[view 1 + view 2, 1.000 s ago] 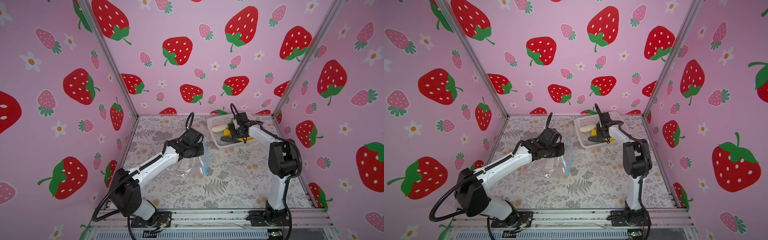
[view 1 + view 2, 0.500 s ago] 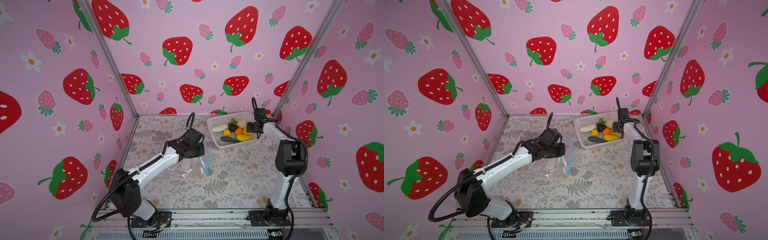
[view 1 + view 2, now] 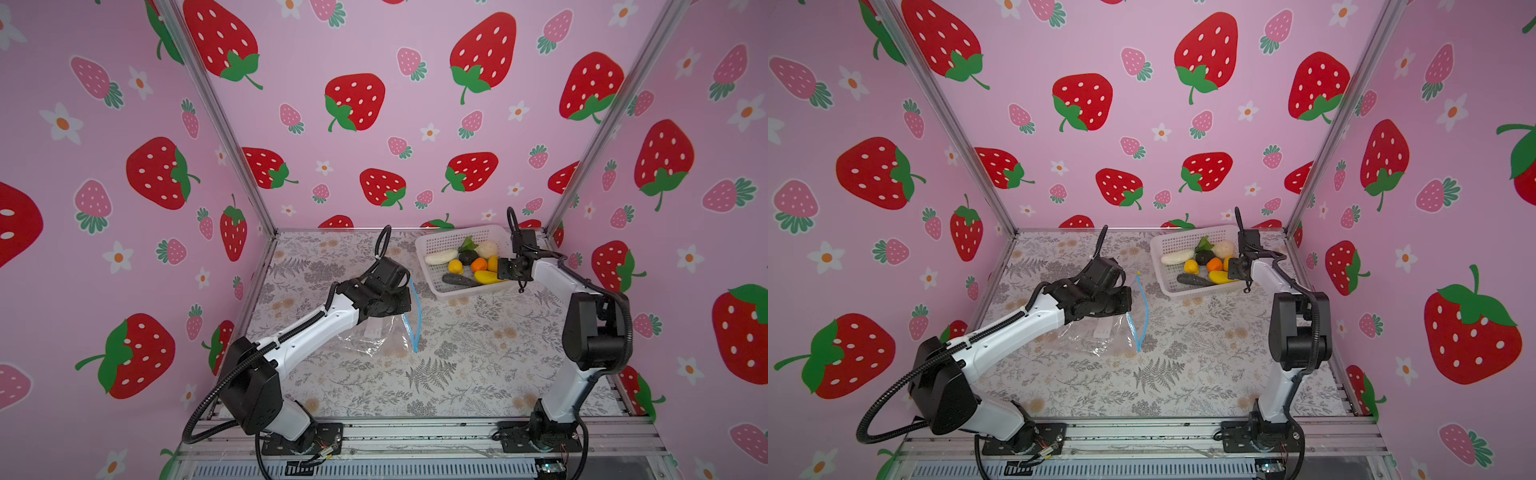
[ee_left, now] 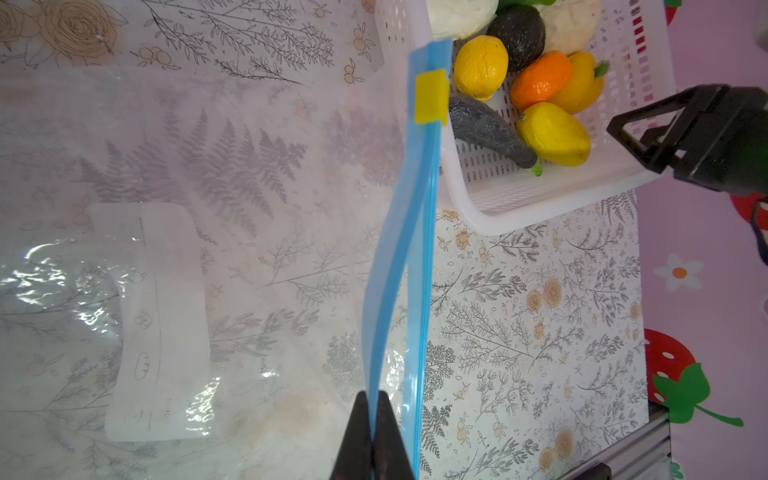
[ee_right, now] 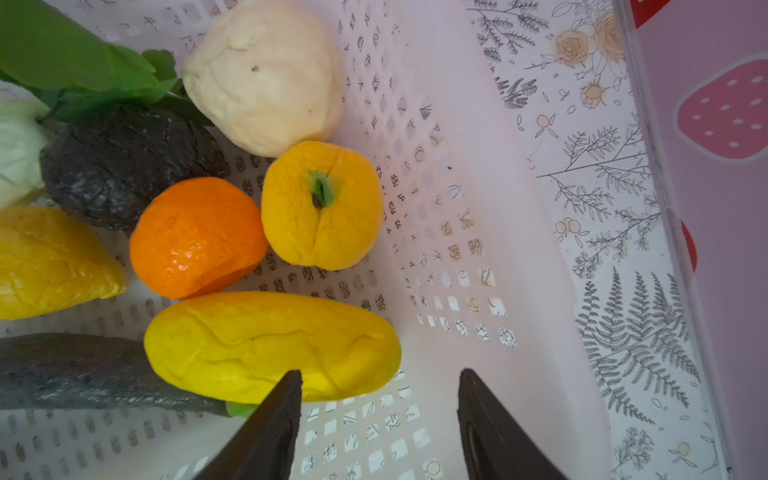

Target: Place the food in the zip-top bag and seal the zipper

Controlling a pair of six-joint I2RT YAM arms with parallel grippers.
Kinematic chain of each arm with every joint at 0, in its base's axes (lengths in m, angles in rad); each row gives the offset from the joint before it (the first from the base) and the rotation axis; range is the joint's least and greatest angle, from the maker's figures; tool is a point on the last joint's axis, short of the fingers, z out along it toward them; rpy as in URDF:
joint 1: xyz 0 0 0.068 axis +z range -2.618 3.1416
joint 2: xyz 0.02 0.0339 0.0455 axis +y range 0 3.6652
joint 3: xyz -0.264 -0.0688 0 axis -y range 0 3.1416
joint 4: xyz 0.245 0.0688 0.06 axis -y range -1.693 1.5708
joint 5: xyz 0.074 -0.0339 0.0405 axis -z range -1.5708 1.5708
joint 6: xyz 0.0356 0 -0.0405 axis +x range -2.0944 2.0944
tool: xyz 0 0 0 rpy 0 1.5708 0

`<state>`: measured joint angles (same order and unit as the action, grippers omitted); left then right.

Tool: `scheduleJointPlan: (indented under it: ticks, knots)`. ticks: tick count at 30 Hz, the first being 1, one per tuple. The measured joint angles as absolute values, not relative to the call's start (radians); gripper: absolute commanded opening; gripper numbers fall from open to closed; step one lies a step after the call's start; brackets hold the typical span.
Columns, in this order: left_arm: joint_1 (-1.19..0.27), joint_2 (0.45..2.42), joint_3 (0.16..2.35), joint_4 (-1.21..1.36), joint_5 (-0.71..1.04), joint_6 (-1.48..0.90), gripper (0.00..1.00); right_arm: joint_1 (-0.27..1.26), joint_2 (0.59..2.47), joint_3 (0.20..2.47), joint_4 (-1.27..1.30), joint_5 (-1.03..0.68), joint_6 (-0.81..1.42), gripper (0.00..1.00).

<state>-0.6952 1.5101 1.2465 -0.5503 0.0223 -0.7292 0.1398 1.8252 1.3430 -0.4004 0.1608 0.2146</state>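
Note:
The clear zip-top bag [image 3: 374,336] [image 4: 166,249] lies crumpled on the floral mat. Its light-blue zipper [image 4: 411,249] [image 3: 417,316] stands partly lifted, with the yellow slider [image 4: 431,97] at the far end. My left gripper [image 4: 375,395] [image 3: 405,309] is shut on one lip of that strip. The food [image 3: 478,266] lies in the white basket [image 3: 457,293]: a long yellow piece [image 5: 270,345], an orange one [image 5: 195,237], a round yellow one [image 5: 322,203], a white one [image 5: 266,79] and dark ones. My right gripper [image 5: 378,372] [image 3: 500,270] hangs open over the basket's right end, one finger [image 5: 282,399] beside the long yellow piece.
The basket wall [image 5: 457,208] rises close beside my right gripper. The pink right wall and its metal post [image 3: 582,166] stand to the right of the basket. Bare floral mat [image 3: 478,353] stretches between the bag and the right arm's base.
My right gripper has swung from over the basket's middle to its right end and stays open. The left gripper and the bag have not moved.

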Motion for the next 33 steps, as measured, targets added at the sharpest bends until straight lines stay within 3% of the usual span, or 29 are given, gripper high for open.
scheduleJointPlan:
  ticks: [14, 21, 33]
  knots:
    - [-0.719, 1.517, 1.246, -0.55, 0.035, -0.726, 0.0, 0.143, 1.723, 1.165, -0.383, 0.159, 0.233, 0.64]
    - [-0.721, 1.552, 1.28, -0.551, 0.044, -0.731, 0.0, 0.24, 1.653, 1.179, -0.291, 0.08, 0.237, 0.66]
    - [-0.723, 1.62, 1.359, -0.58, 0.063, -0.735, 0.0, 0.351, 1.95, 1.415, -0.228, 0.059, 0.205, 0.68]
